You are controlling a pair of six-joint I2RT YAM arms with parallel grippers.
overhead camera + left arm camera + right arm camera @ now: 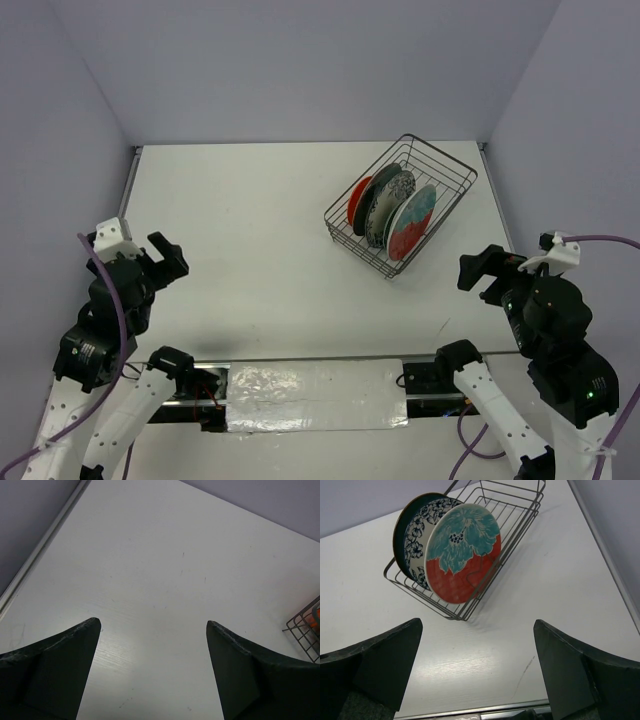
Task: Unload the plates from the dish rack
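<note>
The dark wire dish rack (446, 172) stands at the back right of the table, with several plates on edge in it. Nearest the front is the large red-and-teal floral plate (412, 222), then a blue-patterned plate (392, 200), a dark teal plate (378, 198) and an orange-red plate (358, 200). In the right wrist view the rack (517, 510), floral plate (462, 552), blue-patterned plate (420, 532) and dark teal plate (400, 522) show ahead. My right gripper (485, 270) is open and empty, short of the rack. My left gripper (160, 260) is open and empty, far left.
White table (250, 230) inside grey walls. A raised rim (130, 185) runs along the left edge and another along the right (605, 550). The rack's corner (302, 635) shows at the right of the left wrist view. A taped strip (310, 385) lies between the arm bases.
</note>
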